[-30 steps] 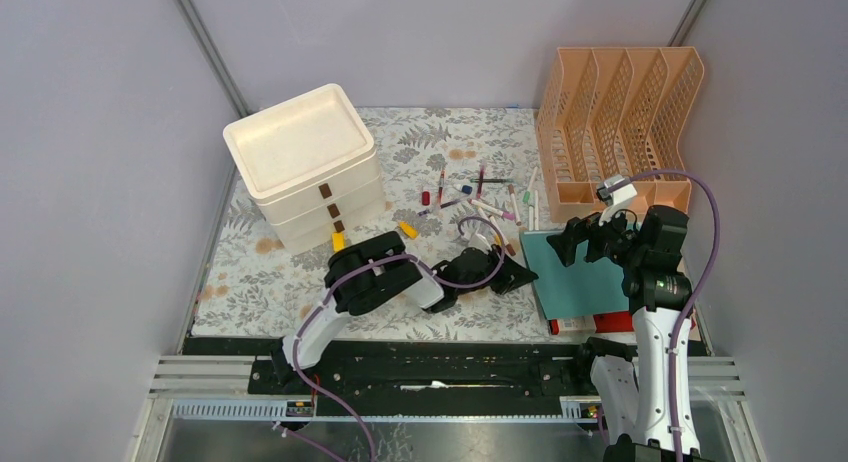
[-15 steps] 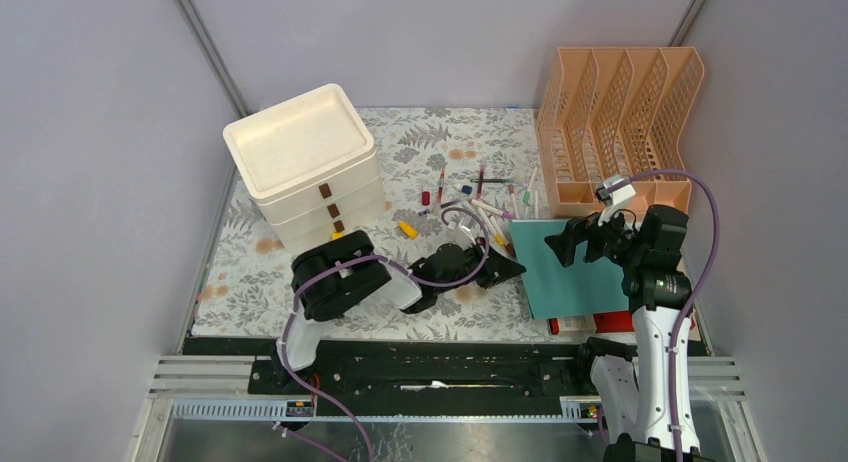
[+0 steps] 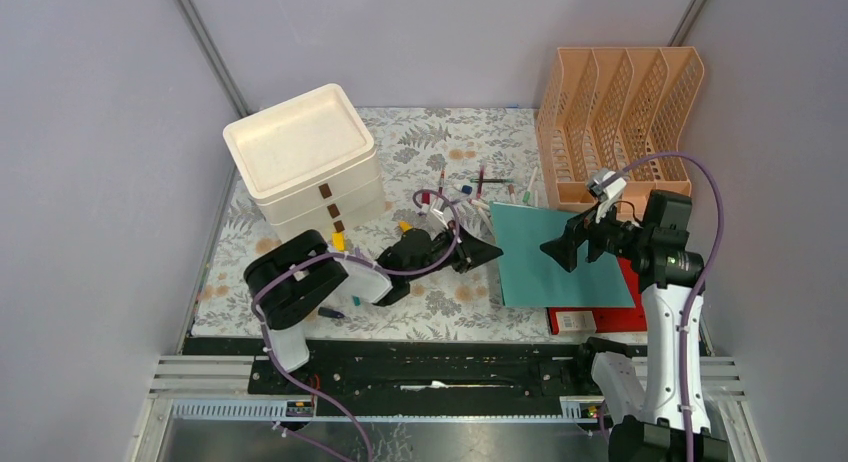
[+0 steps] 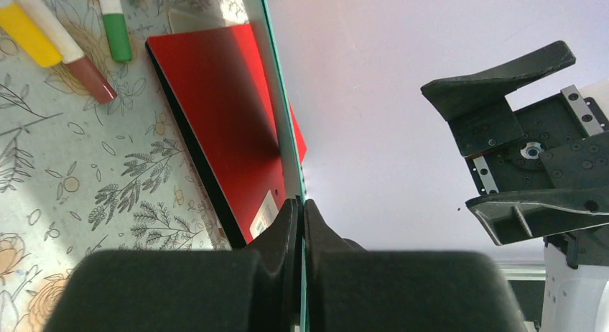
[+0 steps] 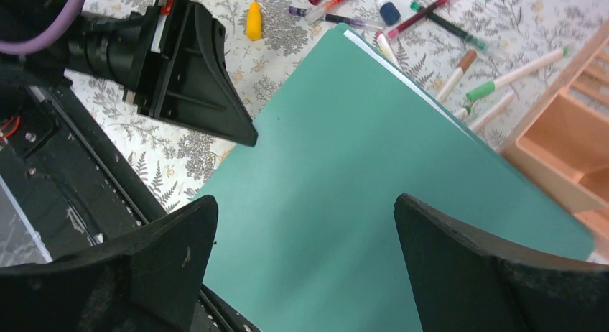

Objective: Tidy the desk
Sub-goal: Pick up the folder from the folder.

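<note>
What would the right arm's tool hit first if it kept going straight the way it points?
Most likely the teal folder, which fills the gap ahead of the open right tool in its wrist view. The left tool pinches that folder's edge. Exact depth is unclear.

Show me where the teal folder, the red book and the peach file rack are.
teal folder (image 3: 525, 272): top view, bare lower left part.
red book (image 4: 222, 109): left wrist view, middle of cover.
peach file rack (image 3: 618, 107): top view, a mesh divider.
</note>
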Controlling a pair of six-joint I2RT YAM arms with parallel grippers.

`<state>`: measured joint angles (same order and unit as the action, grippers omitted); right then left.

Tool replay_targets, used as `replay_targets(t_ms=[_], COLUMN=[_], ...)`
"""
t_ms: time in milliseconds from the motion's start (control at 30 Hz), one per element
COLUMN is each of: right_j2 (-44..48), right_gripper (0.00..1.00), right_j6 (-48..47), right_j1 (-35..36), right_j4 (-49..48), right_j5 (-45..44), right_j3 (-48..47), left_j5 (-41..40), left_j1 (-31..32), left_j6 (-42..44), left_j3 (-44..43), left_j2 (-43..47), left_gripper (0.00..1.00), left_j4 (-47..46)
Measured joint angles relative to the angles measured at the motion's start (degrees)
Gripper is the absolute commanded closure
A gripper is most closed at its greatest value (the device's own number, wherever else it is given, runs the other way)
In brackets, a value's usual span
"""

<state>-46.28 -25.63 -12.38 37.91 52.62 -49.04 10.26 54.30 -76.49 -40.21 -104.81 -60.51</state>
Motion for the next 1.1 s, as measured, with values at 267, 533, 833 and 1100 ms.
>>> replay_targets(t_ms=[267, 533, 833, 1100], right_j2=[-2.82, 1.01, 3.96, 4.92], right_gripper=[0.00, 0.00, 0.00, 0.00], right_j6=[-14.25, -27.02, -39.60, -46.51], right_j1=[0.00, 0.00, 0.00, 0.00], right_j4=[11.96, 18.18, 20.74, 22.25], right_j5=[3.63, 3.30, 0.90, 1.75], right_j3=[-6.38, -6.32, -2.32, -0.92], left_j5=[4.04, 6.80, 6.21, 4.11], left_j1=[-4.66, -6.95, -7.15, -7.15], left_j6=[-1.03, -1.81, -2.01, -4.15], left_j3=[4.02, 5.38, 4.66, 3.91], left_j2=[4.39, 8.11, 15.17, 16.87], left_gripper=[1.00, 1.00, 1.00, 1.00], left_j4=[-1.18, 1.09, 11.02, 17.16])
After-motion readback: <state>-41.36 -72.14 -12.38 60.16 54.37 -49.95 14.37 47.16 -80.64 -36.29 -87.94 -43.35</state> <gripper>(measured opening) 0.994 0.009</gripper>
